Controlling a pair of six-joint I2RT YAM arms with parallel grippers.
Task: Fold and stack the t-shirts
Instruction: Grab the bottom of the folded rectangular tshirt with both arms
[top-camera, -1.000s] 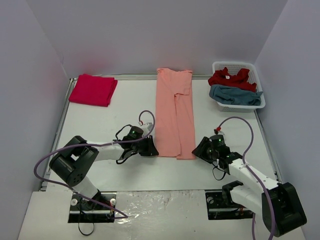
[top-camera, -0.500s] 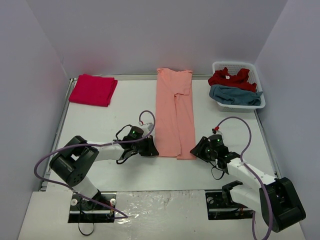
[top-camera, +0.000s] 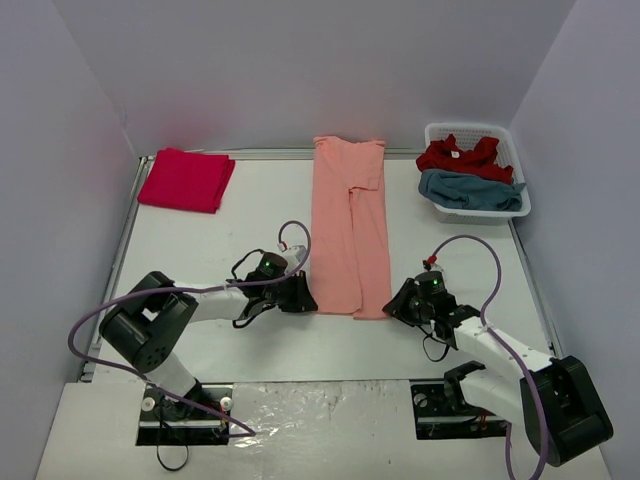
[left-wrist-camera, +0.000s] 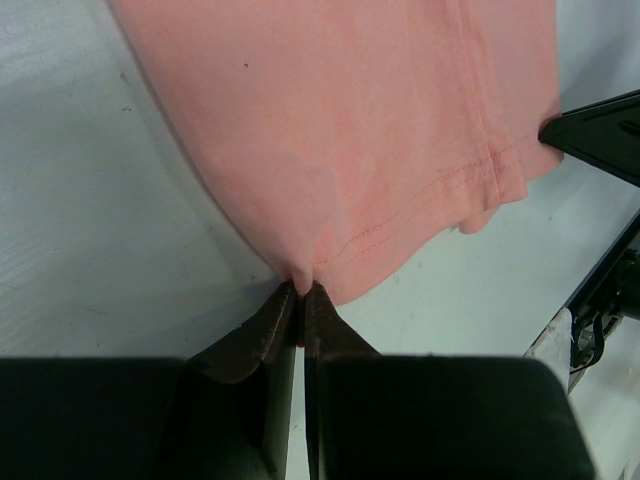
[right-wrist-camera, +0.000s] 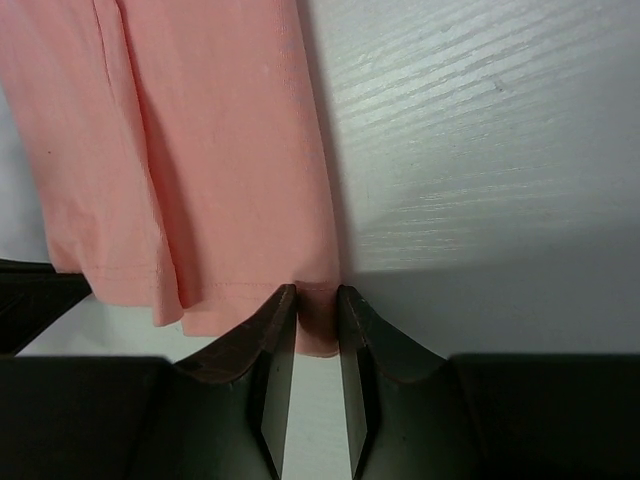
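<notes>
Salmon-orange cloth t-shirt (top-camera: 350, 235): folded into a long strip at centre frame on the white desk (top-camera: 220, 240), long axis running bottom to top. Its lower hem faces both arms, about equally near. Left gripper (left-wrist-camera: 300, 292) is clamped on the lower-left hem corner. Right gripper (right-wrist-camera: 318, 295) straddles the lower-right corner, jaws narrowly apart; a firm pinch cannot be told.
</notes>
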